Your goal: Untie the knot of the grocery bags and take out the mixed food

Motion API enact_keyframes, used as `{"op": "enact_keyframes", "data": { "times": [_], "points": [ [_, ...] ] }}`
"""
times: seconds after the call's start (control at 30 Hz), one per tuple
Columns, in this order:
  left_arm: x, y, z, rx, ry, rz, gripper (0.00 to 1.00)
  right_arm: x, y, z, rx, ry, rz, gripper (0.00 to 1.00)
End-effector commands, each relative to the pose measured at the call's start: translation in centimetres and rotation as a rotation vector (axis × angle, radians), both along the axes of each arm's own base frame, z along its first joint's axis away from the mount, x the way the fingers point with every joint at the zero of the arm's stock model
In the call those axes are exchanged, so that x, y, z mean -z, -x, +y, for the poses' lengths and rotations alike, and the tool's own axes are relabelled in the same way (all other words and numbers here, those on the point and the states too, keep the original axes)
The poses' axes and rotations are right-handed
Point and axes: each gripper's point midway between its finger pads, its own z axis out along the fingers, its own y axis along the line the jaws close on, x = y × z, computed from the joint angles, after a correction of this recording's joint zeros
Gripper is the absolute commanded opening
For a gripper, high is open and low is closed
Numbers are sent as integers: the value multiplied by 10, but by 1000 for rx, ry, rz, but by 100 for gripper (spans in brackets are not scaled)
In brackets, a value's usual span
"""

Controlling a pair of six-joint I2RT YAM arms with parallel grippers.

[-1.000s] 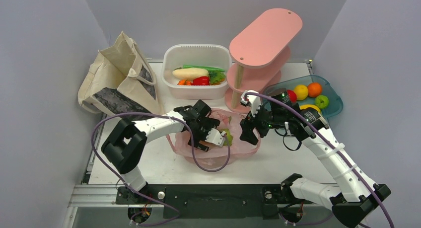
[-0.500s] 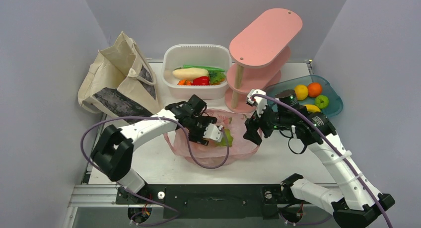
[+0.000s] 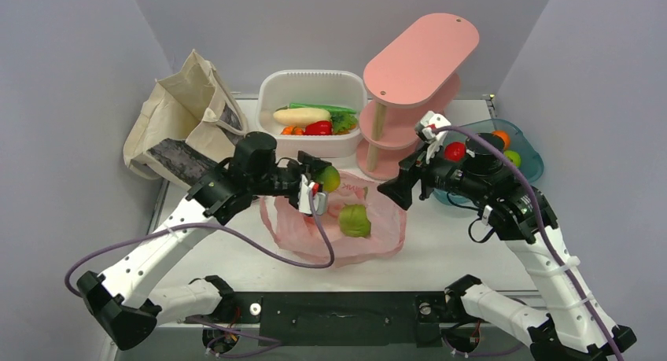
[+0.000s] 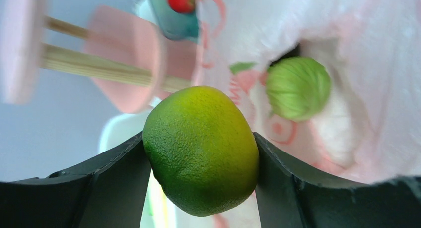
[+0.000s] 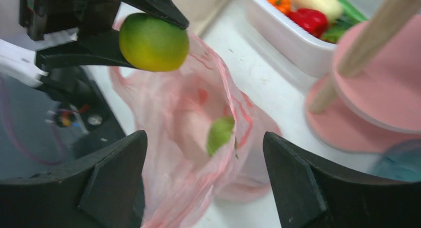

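Observation:
The pink plastic bag (image 3: 370, 237) lies open mid-table with a round green vegetable (image 3: 355, 220) inside it. My left gripper (image 3: 322, 182) hovers over the bag's back left rim, shut on a green-yellow citrus fruit (image 3: 329, 177). In the left wrist view the fruit (image 4: 201, 148) fills the gap between both fingers, and the vegetable (image 4: 298, 87) shows below in the bag (image 4: 357, 49). My right gripper (image 3: 393, 193) hangs open at the bag's right side, holding nothing; its view looks down on the bag (image 5: 164, 104), the vegetable (image 5: 220, 133) and the held fruit (image 5: 153, 41). The beige canvas tote (image 3: 185, 117) stands at back left.
A white tub (image 3: 312, 79) behind the bag holds a white radish (image 3: 301, 116), a red pepper and greens. A pink three-tier shelf (image 3: 417, 62) stands at back right, with a blue bowl (image 3: 528, 169) of fruit beside it.
My left gripper closed on the citrus fruit inside the bag and lifted it up and back, clear of the bag. My right gripper rose.

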Motion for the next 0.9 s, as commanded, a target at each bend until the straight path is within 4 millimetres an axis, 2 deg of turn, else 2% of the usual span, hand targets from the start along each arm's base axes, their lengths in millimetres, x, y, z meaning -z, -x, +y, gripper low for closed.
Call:
{"op": "enact_keyframes", "data": {
  "times": [0.0, 0.03, 0.13, 0.3, 0.5, 0.7, 0.77, 0.8, 0.83, 0.87],
  "points": [
    [-84, 4, -13, 26, 233, -194, 58, -31, 5, 38, -100, -233, 137, 83],
    [-91, 6, -15, 31, 246, -206, 59, -38, 12, 44, -151, -259, 150, 84],
    [-116, 7, -21, 28, 280, -248, 59, -60, 8, 62, -212, -342, 177, 87],
    [-135, 18, -35, 70, 304, -284, 60, -80, 5, 82, -256, -384, 168, 90],
    [-143, 31, -44, 121, 310, -335, 60, -67, 18, 97, -311, -342, 182, 91],
    [-143, 37, -48, 158, 300, -359, 61, -65, 14, 102, -299, -342, 172, 90],
    [-144, 37, -48, 158, 302, -363, 61, -62, 11, 103, -293, -336, 169, 74],
    [-144, 37, -48, 156, 302, -363, 61, -60, 9, 102, -286, -332, 169, 57],
    [-144, 36, -48, 150, 301, -366, 62, -59, 8, 101, -281, -330, 165, 49],
    [-142, 35, -47, 146, 299, -366, 64, -56, 6, 100, -271, -326, 168, 35]
  ]
}}
